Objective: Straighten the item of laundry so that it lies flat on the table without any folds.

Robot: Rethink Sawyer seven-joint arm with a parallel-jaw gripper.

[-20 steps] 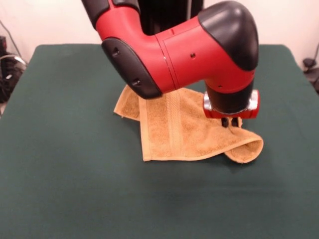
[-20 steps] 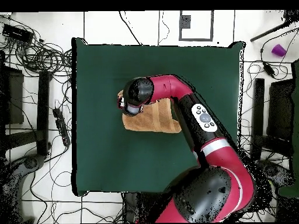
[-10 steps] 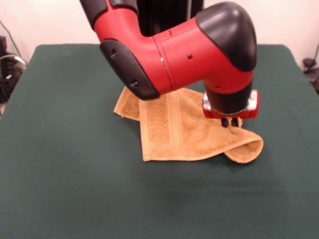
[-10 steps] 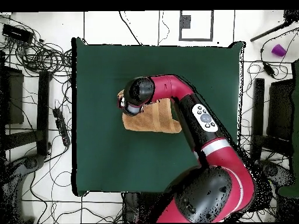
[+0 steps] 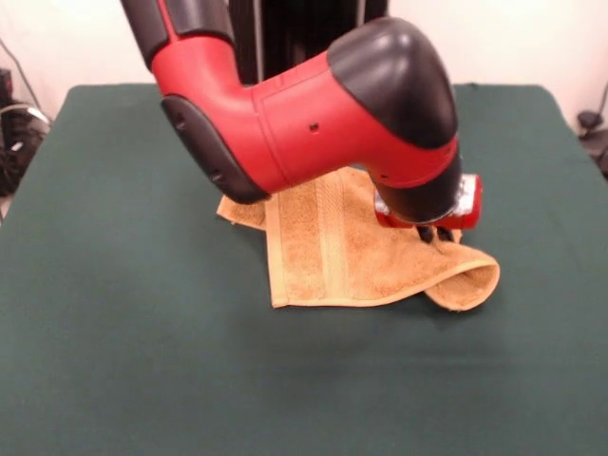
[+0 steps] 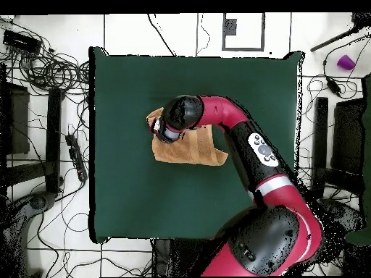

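The item of laundry [image 5: 342, 256] is an orange-tan towel lying mid-table [image 5: 104, 332], still folded. A doubled flap curls over at its right corner [image 5: 470, 285], and a woven band runs down its left part. My gripper [image 5: 436, 232] hangs under the red wrist at the towel's right side. Its two dark fingertips stand close together, pinching the cloth just above the curled flap. From overhead the towel [image 6: 190, 148] shows beside and partly under the arm's black wrist [image 6: 181, 112]. The fingers are hidden there.
The red and black arm [image 5: 304, 114] crosses over the towel's far edge and hides part of it. Green table cloth [image 6: 130, 87] lies open on all sides of the towel. Cables and gear sit on the floor beyond the table edges.
The wrist and forearm have swung and tilted toward the camera and left in the front view. The gripper has turned slightly in place. The towel's shape is almost unchanged.
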